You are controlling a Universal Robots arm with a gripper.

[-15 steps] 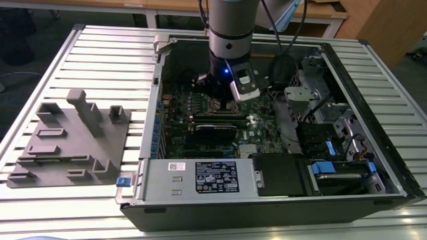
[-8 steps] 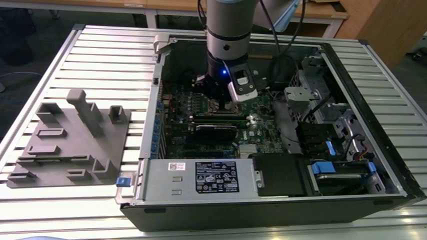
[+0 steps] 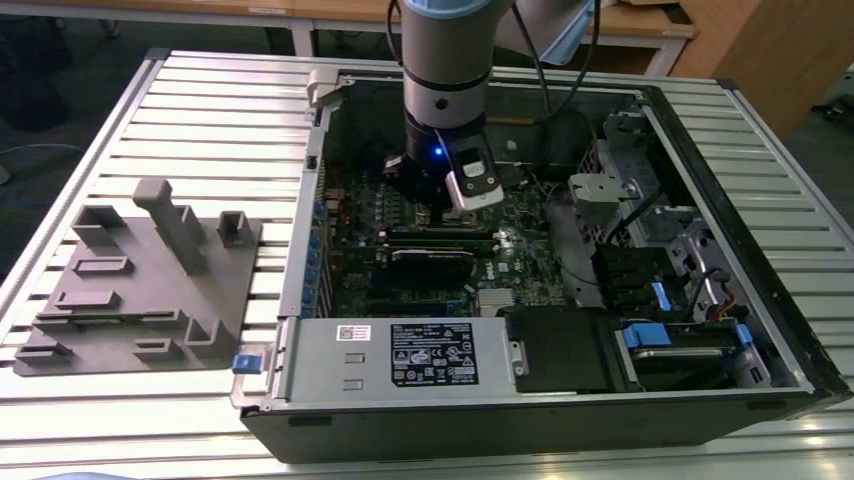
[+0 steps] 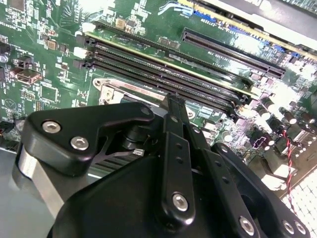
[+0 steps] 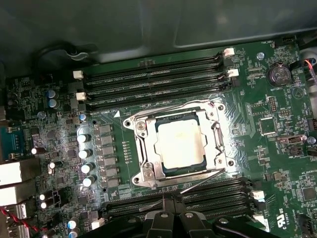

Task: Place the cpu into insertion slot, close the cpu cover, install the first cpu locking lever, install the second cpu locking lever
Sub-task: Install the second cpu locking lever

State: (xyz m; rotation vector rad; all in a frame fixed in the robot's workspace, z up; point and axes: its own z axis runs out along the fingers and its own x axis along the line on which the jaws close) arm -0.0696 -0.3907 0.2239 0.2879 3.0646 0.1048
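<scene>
Exterior view: the arm [image 3: 447,70], a smooth silver-and-grey cylinder, reaches down into an open black computer case [image 3: 561,400] lying on a ribbed pale-metal desk [image 3: 200,110]; the end effector [image 3: 447,205] sits low over the green motherboard [image 3: 400,265]. A matte grey fixture block [image 3: 140,285] with upright posts rests on the desk toward the exterior view's left. Second wrist view: the end effector [image 4: 173,106] appears as black linkage plates with bright screw heads, the two fingers drawn close together to a narrow tip with nothing seen between them, just above a silvery socket bracket [image 4: 111,89] and parallel dark memory slots [image 4: 163,67]. First wrist view: the cpu [image 5: 180,145], a flat square with a pale satin metal top, lies flat in the socket, its edges roughly parallel to the memory slots [image 5: 153,74]. The cpu cover [image 5: 148,168], a thin bright metal frame, lies down around it. A thin wire locking lever [image 5: 200,181] runs slantwise along the socket edge nearest the end effector [image 5: 172,201], whose dark fingertips stand just beside that lever.
</scene>
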